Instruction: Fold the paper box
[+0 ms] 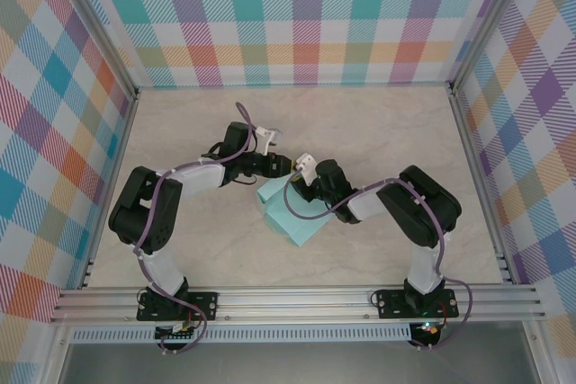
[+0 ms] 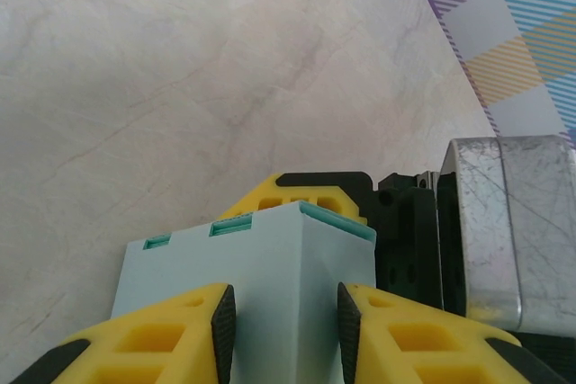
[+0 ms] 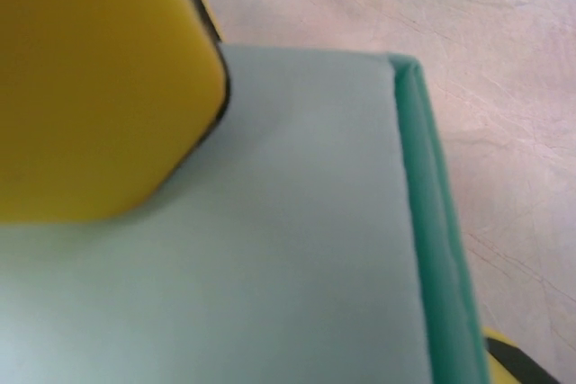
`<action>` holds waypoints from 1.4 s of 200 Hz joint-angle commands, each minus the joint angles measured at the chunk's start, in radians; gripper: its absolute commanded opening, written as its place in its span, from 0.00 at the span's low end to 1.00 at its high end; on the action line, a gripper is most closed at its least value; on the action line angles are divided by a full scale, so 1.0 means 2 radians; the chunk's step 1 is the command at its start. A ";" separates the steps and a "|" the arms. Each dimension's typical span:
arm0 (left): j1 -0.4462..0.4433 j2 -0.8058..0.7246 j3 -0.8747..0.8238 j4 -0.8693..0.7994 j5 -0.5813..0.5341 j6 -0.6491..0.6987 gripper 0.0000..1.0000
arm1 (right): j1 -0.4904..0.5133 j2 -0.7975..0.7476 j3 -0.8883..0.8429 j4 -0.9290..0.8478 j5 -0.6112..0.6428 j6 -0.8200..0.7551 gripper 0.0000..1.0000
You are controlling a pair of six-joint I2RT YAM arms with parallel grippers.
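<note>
1. Left arm folds up from its base, forearm angled right and forward toward centre.
2. Left tool: yellow fingers apart, paper box in the gap; contact unclear.
3. Right arm bends at the elbow, forearm reaching left.
4. Right tool sits nose to nose with the left one; one finger lies over a box panel, grip unclear.

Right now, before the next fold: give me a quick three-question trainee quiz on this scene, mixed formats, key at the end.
1. True or false: the paper box lies as a flat sheet.
2. Where is the box? A) far left corner B) middle of the table, where left jaws and right jaws meet C) far right corner
3. Fill in: in the left wrist view, the left jaws' fingers are ___ with black pads.
Key: 1 false; 2 B; 3 yellow.
</note>
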 commanded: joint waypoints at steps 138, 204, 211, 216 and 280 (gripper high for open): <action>-0.014 0.063 0.011 -0.055 0.056 -0.017 0.29 | 0.026 -0.031 -0.006 0.051 0.031 0.016 0.03; -0.020 0.073 0.016 -0.072 0.044 -0.020 0.28 | 0.027 -0.027 -0.009 0.062 0.066 0.047 0.35; -0.020 0.074 0.015 -0.071 0.041 -0.021 0.28 | 0.027 -0.029 -0.010 0.067 0.055 0.046 0.37; -0.020 0.075 0.015 -0.071 0.040 -0.022 0.28 | 0.027 -0.032 -0.015 0.074 0.045 0.044 0.38; -0.020 0.089 0.035 -0.107 0.045 -0.001 0.26 | 0.025 -0.057 -0.039 0.106 0.032 -0.005 0.30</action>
